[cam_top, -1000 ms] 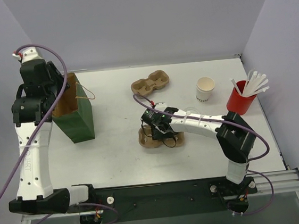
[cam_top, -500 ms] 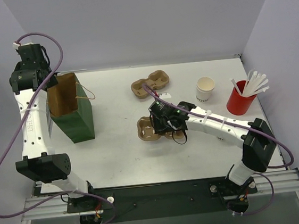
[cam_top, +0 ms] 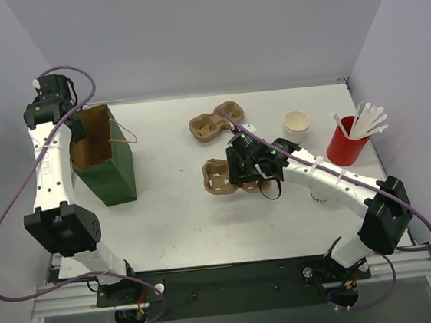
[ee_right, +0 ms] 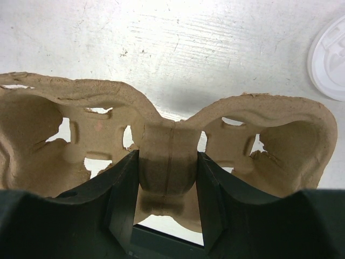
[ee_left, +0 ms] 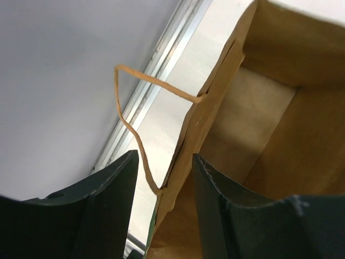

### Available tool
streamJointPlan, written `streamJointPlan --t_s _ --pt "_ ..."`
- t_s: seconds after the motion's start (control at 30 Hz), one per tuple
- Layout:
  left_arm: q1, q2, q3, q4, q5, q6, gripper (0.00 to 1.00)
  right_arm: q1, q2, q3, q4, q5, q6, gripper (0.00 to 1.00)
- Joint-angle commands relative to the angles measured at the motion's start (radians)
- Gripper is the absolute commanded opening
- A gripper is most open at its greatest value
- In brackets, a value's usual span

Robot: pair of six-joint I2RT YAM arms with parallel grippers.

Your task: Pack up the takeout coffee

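1. Right end effector (ee_right: 167, 162) is clamped on the centre bridge of a pulp cup carrier (cam_top: 219, 178). Both wells are empty, and the shadow underneath tells me it's hanging clear of the counter (cam_top: 176, 227).
2. Left end effector (ee_left: 164, 162) sits at the mouth of the green paper bag (cam_top: 117, 179). Its jaws are apart, with the bag's rim wall and handle loop (ee_left: 156, 82) running between them. There's daylight on one side, so I read it as straddling, not pinching.
3. The takeout coffee (ee_right: 330, 59): I only get a loose white lid at the edge of the right wrist view, down on the counter just beyond the carrier. From above I can't pick the coffee out; my right arm probably covers it.
4. Risk one: that hidden cup is close to my right arm, and a blind sweep could knock it over.
5. Risk two: it's a narrow pinch on soft pulp. The carrier could tilt, or the bridge could crush, once a full cup loads one well.
6. Risk three: the bag isn't gripped. A nudge could fold the mouth or tip it, and the loop could snag a finger.
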Motion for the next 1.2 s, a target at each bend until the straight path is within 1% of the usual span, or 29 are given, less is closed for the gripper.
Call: streamJointPlan --t_s 0.0,0.1,0.13,0.23,0.27,0.33,0.43,0.47,0.53,0.57,0.67,0.7,0.8,0.9,0.93,0.97,1.0,1.03,1.07,1.13,1.17 --pt "0.021 -0.029 -0.078 0.074 0.045 0.018 0.55 -0.014 -0.051 -0.012 -0.015 -0.014 -0.022 0.38" --pt "0.035 -0.039 -0.116 0.100 0.082 0.020 0.51 -0.017 -0.055 -0.017 -0.015 -0.011 -0.020 0.38" --pt "0.035 -0.039 -0.121 0.104 0.082 0.020 0.47 -0.017 -0.058 -0.017 -0.015 -0.009 -0.020 0.38" --pt "0.036 -0.043 -0.109 0.112 0.085 0.020 0.39 -0.019 -0.063 -0.016 -0.016 -0.002 -0.020 0.38" --pt "0.036 -0.045 -0.103 0.117 0.085 0.020 0.39 -0.017 -0.064 -0.014 -0.015 0.004 -0.020 0.38" --pt "0.036 -0.043 -0.080 0.117 0.088 0.026 0.35 -0.019 -0.067 -0.011 -0.015 0.009 -0.025 0.38" --pt "0.036 -0.033 -0.064 0.127 0.105 0.035 0.26 -0.021 -0.071 -0.009 -0.016 0.010 -0.029 0.38" --pt "0.035 -0.030 -0.061 0.134 0.108 0.037 0.21 -0.021 -0.072 -0.008 -0.016 0.010 -0.031 0.38" --pt "0.036 -0.023 -0.066 0.143 0.125 0.044 0.19 -0.022 -0.075 -0.006 -0.016 0.012 -0.032 0.38" --pt "0.035 -0.022 -0.069 0.147 0.131 0.046 0.14 -0.022 -0.075 -0.006 -0.016 0.012 -0.037 0.38" --pt "0.030 -0.031 -0.076 0.167 0.151 0.052 0.06 -0.024 -0.075 0.003 -0.018 0.014 -0.040 0.38" --pt "0.027 -0.036 -0.075 0.170 0.161 0.055 0.00 -0.024 -0.078 0.006 -0.018 0.017 -0.041 0.38" --pt "0.013 -0.057 -0.063 0.180 0.206 0.075 0.00 -0.024 -0.095 0.023 -0.016 0.020 -0.057 0.38" --pt "-0.042 -0.094 -0.056 0.193 0.244 0.109 0.00 -0.024 -0.113 0.055 -0.004 0.017 -0.089 0.38" --pt "-0.098 -0.108 -0.056 0.193 0.241 0.136 0.00 -0.024 -0.123 0.063 0.010 0.008 -0.098 0.38" --pt "-0.119 -0.112 -0.058 0.189 0.203 0.150 0.00 -0.022 -0.132 0.073 0.019 0.007 -0.110 0.38" --pt "-0.173 -0.118 -0.059 0.187 0.176 0.164 0.00 -0.019 -0.159 0.076 0.031 0.006 -0.120 0.37" --pt "-0.206 -0.128 -0.070 0.187 0.148 0.184 0.00 -0.016 -0.175 0.075 0.060 0.006 -0.129 0.37" --pt "-0.270 -0.134 -0.078 0.189 0.104 0.211 0.00 -0.013 -0.190 0.073 0.076 0.004 -0.138 0.38" --pt "-0.320 -0.160 -0.110 0.195 0.077 0.244 0.00 -0.004 -0.238 0.070 0.126 0.001 -0.178 0.37" --pt "-0.370 -0.174 -0.125 0.210 0.076 0.254 0.00 -0.001 -0.251 0.070 0.139 -0.002 -0.195 0.37"
